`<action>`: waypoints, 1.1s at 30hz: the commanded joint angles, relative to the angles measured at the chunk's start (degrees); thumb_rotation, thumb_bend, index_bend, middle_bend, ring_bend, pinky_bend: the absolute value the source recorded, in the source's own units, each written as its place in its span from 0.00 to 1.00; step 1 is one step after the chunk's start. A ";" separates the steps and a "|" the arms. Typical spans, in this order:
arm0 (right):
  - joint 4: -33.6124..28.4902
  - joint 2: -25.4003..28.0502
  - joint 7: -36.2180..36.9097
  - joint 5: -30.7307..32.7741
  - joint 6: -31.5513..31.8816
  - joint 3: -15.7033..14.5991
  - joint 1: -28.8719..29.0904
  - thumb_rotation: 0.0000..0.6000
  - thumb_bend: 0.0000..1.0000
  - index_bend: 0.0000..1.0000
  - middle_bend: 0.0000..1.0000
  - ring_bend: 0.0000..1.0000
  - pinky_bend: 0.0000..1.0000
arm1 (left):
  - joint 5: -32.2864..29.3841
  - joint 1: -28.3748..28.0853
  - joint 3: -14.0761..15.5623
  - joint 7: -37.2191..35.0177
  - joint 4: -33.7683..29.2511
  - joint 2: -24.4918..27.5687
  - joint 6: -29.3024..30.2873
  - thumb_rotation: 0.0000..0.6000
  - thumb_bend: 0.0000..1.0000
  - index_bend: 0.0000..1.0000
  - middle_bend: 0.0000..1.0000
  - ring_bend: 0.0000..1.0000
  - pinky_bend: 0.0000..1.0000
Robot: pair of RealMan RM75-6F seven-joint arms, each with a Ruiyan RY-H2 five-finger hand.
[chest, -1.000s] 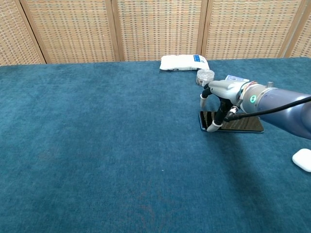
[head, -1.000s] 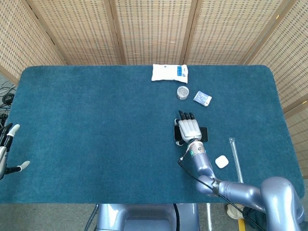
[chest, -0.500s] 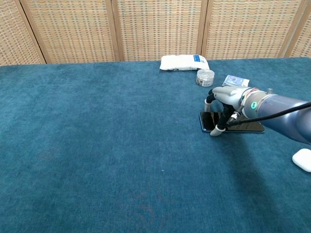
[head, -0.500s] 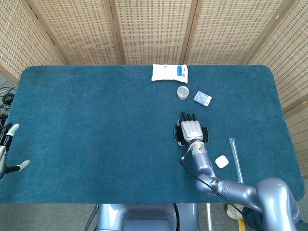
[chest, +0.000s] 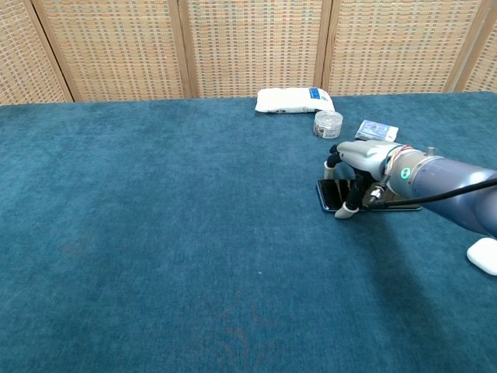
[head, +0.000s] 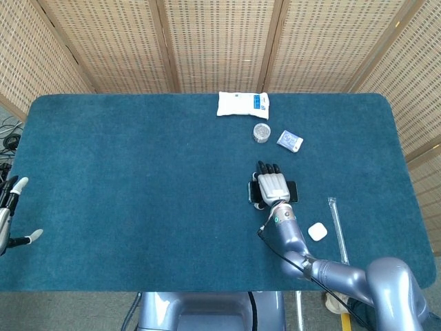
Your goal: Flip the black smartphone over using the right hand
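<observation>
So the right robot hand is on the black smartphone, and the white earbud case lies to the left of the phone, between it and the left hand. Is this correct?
Not quite. The right robot hand is on the black smartphone, but the white earbud case lies on the other side, right of the phone and nearer the robot. The head view shows it.

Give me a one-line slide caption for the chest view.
Right hand arches over the black smartphone lying flat on the blue table.

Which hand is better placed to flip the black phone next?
Right. The right hand already arches over the black smartphone with fingertips at its edges; the left hand sits at the table's far left edge.
</observation>
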 commanded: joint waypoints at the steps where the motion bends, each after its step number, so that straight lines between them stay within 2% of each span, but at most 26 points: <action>1: -1.98 1.00 2.77 -3.25 0.44 0.36 -0.84 1.00 0.36 0.55 0.00 0.00 0.00 | -0.01 -0.03 0.03 0.06 -0.06 0.00 -0.03 1.00 0.00 0.00 0.00 0.00 0.00; 10: -8.91 5.29 11.24 -11.97 2.36 2.22 -3.29 1.00 0.36 0.55 0.00 0.00 0.00 | 0.08 -0.04 0.12 -0.18 -0.27 0.23 0.03 1.00 0.00 0.00 0.00 0.00 0.00; 21: -18.60 12.25 24.08 -17.75 2.13 5.01 -7.69 1.00 0.36 0.55 0.00 0.00 0.00 | 0.86 0.14 0.49 -0.09 -0.67 0.32 0.58 1.00 0.00 0.00 0.00 0.00 0.00; 26: -20.14 14.56 30.29 -18.97 1.41 5.54 -10.00 1.00 0.37 0.55 0.00 0.00 0.00 | 1.02 0.19 0.62 -0.14 -0.74 0.36 0.66 1.00 0.00 0.00 0.00 0.00 0.00; 31: -18.69 16.35 35.15 -19.33 -0.45 5.17 -11.87 1.00 0.37 0.55 0.00 0.00 0.00 | 0.86 0.05 0.72 0.12 -0.64 0.18 0.30 1.00 0.00 0.00 0.00 0.00 0.00; 33: -17.88 17.25 36.79 -20.01 -1.65 4.44 -12.61 1.00 0.37 0.50 0.00 0.00 0.00 | 0.79 0.03 0.70 0.27 -0.62 0.13 0.30 1.00 0.00 0.00 0.00 0.00 0.00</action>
